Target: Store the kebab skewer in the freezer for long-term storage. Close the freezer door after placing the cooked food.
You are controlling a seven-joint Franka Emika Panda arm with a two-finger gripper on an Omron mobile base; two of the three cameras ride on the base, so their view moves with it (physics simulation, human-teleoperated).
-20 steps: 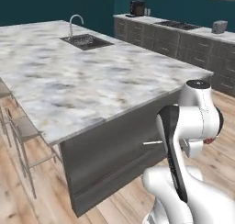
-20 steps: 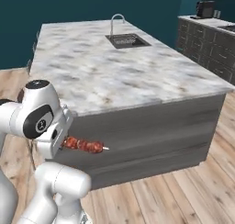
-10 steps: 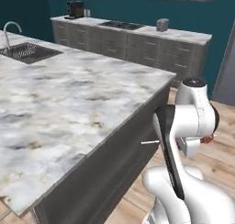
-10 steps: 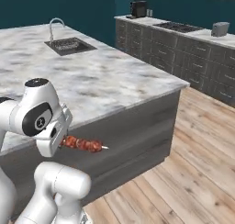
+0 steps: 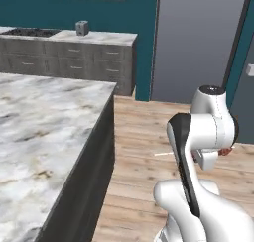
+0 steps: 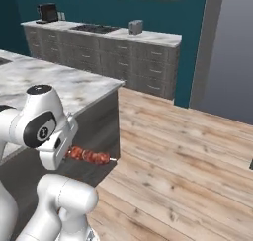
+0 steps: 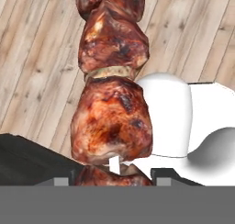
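- Kebab skewer [image 6: 90, 156] is in your grasp: the fingers [image 7: 179, 176] are clamped on one of its meat chunks, and the red-brown chunks run out from them in the hand view.
- In the right base view you see the skewer held roughly level beside the white arm, its pale tip pointing right, over the wooden floor [image 6: 188, 151] just by the corner of the marble island counter [image 6: 74, 84].
- In the left base view only the thin pale tip [image 5: 162, 153] pokes out to the left of the arm, with a bit of red chunk at the arm's right side.
- You are in the carry step: the food is lifted clear of the counter and nothing is stored yet.
- Far ahead you have a tall pale grey panel [image 5: 198, 42] past the run of grey cabinets [image 6: 108, 57]; I cannot tell from here whether it belongs to the freezer.
- Your next move calls for bringing the base up to the freezer, keeping the skewer level and clear of the counter corner on the way.
- Once there you need an open door and a free shelf before you let go, then you close the door.
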